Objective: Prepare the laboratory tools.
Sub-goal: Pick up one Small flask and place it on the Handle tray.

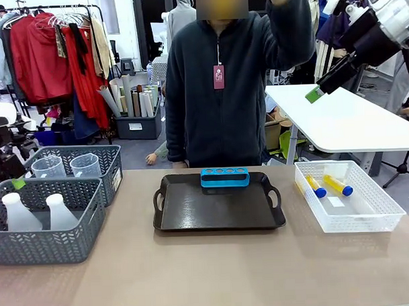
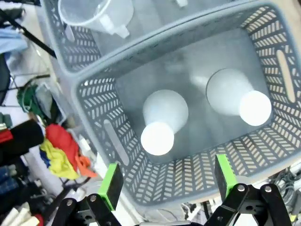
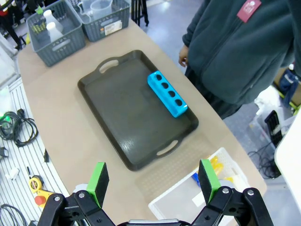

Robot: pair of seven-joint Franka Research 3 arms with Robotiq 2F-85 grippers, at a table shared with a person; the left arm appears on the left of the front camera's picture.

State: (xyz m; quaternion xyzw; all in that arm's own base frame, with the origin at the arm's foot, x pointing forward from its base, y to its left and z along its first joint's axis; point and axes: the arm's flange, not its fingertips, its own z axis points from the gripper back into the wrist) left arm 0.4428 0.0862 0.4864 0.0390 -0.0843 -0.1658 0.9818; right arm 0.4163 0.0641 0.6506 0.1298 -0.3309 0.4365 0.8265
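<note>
Two translucent white conical flasks stand in the near grey basket. My left gripper hovers open above that basket's rim, looking straight down on the flasks. Two clear measuring beakers sit in the far grey basket. The blue four-hole rack lies at the far edge of the black tray. Two amber blue-capped tubes lie in the white mesh basket. My right gripper is open, held high over the table's right side.
A person in a dark fleece stands at the far side behind the tray, one arm raised. A white table stands behind on the right. Bare tabletop stretches in front of the tray.
</note>
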